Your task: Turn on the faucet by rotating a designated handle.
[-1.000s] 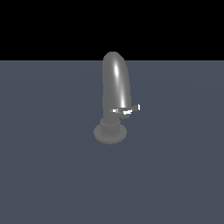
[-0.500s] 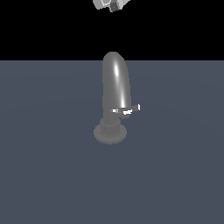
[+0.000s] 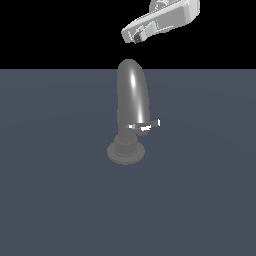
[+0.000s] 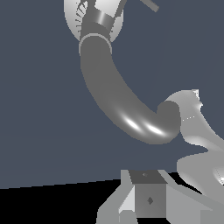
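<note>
In the exterior view you see the faucet (image 3: 131, 100) standing upright near the middle of the dark blue-grey table (image 3: 55, 200), its glossy grey spout rising from a round stepped base (image 3: 126, 151) and bending over at the top. The handle (image 3: 145, 125) is a thin short lever with bright white tips; it sticks out from the lower part of the spout toward the exterior view's right, a little above the base, and nothing is touching it. Your gripper (image 3: 134, 36) hangs in the air above the top of the spout, well apart from the handle and not in contact with the faucet; the white arm body reaches in from the upper part of the exterior view's right and is tilted, so the tip points down toward the exterior view's left. In the wrist view the spout (image 4: 118, 103) curves across the picture from the pale round base (image 4: 74, 17), a short dark piece that seems to be the handle (image 4: 150, 4) shows at the edge, and parts of the gripper (image 4: 146, 199) appear in the foreground. Whether the fingers are open or closed you cannot tell from these pictures, but they hold nothing.
</note>
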Motion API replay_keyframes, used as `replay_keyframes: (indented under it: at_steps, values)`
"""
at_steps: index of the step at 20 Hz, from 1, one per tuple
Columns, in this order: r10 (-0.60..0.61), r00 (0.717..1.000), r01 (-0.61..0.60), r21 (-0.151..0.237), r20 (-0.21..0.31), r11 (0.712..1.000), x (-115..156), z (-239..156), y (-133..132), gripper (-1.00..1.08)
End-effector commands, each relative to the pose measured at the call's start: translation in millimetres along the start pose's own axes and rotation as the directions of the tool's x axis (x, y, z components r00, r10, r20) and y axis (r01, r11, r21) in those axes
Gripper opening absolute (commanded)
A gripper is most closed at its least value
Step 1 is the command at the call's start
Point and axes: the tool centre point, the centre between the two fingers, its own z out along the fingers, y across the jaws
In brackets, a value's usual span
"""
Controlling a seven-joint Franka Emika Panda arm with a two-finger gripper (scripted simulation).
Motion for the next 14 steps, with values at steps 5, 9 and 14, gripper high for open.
replay_keyframes:
  at_steps: [5, 9, 14]
  values:
    - [0.118, 0.981, -0.127, 0.048, 0.156, 0.991, 42, 2, -6, -1.00]
    - [0.181, 0.952, -0.203, 0.067, 0.247, 0.977, 67, 6, -7, -1.00]
    - [0.251, 0.900, -0.297, 0.081, 0.357, 0.951, 96, 14, -6, -1.00]
